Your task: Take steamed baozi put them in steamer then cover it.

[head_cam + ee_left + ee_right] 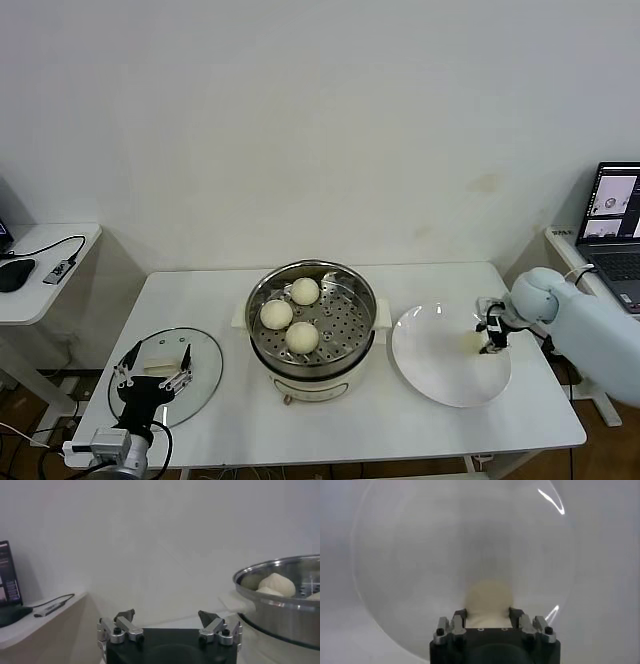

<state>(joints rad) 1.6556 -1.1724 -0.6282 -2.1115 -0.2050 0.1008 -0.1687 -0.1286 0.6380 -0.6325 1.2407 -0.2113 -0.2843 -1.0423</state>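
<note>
Three cream-white baozi (302,337) lie in the shiny steel steamer (262,290), which stands mid-table on a white cooker base (312,386). A fourth baozi (488,599) rests on the white plate (445,375) to the steamer's right. My right gripper (492,336) is closing on it, one finger against each side, as the right wrist view (488,614) shows. The glass cover (203,372) with its cream handle (160,368) lies flat at the table's front left. My left gripper (152,366) hovers over it, open and empty (167,616). The left wrist view also catches the steamer (280,612) with baozi (276,584) inside.
A laptop (615,215) sits on a side table at the far right, close behind my right arm. Another side table (45,250) with a mouse and a cable stands at the left. A plain wall runs behind the table.
</note>
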